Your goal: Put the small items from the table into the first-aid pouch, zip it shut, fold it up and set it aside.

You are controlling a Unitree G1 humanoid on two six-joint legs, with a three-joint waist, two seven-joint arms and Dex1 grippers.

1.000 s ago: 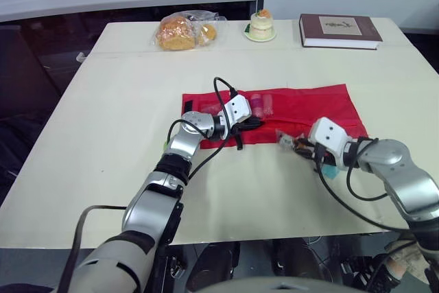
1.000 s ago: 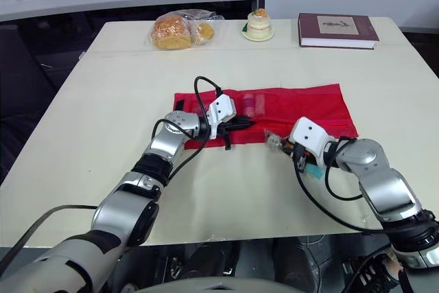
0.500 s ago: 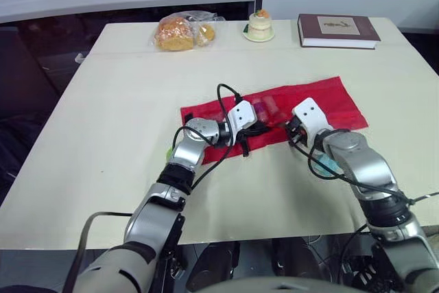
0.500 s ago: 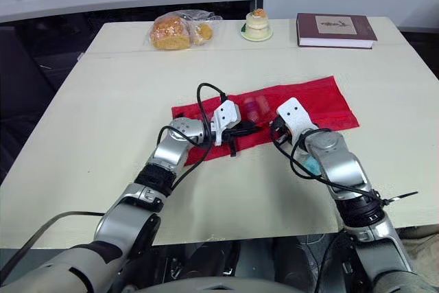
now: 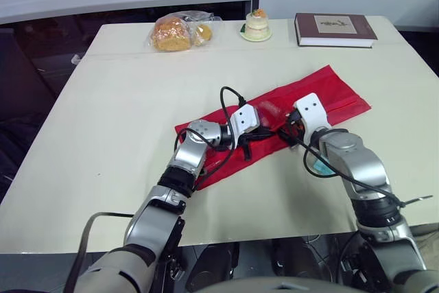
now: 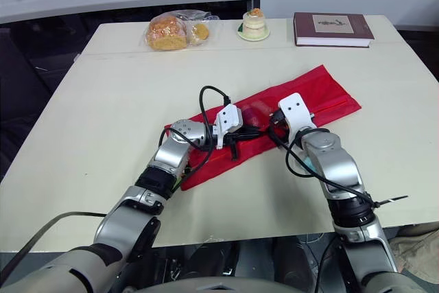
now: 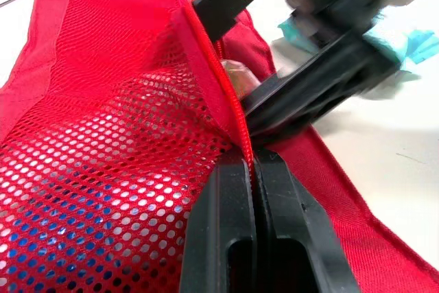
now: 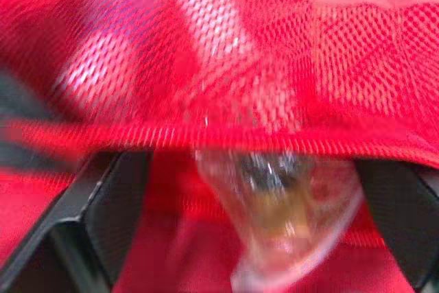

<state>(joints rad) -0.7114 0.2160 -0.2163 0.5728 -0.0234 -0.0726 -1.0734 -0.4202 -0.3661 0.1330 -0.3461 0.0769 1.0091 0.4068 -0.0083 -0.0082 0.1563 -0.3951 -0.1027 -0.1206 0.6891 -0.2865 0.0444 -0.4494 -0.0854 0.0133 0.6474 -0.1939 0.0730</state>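
A: Where's the red first-aid pouch (image 5: pixel 329 97)?
B: Lying slantwise on the worktop (image 5: pixel 123 101), mesh side up.
A: And the left end effector (image 7: pixel 254 161)?
B: Fingers pressed together, pinching the pouch's raised zip edge.
A: The right end effector (image 8: pixel 250 166)?
B: Spread wide at the pouch opening, with a small clear packet (image 8: pixel 281 231) between its fingers, tucked under the mesh lip

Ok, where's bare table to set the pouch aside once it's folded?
Widest bare stretch: left side of the table, from the bread bag to the near edge. A smaller patch lies between pouch and book. Crowded mid-table, where left gripper and right gripper meet at it.
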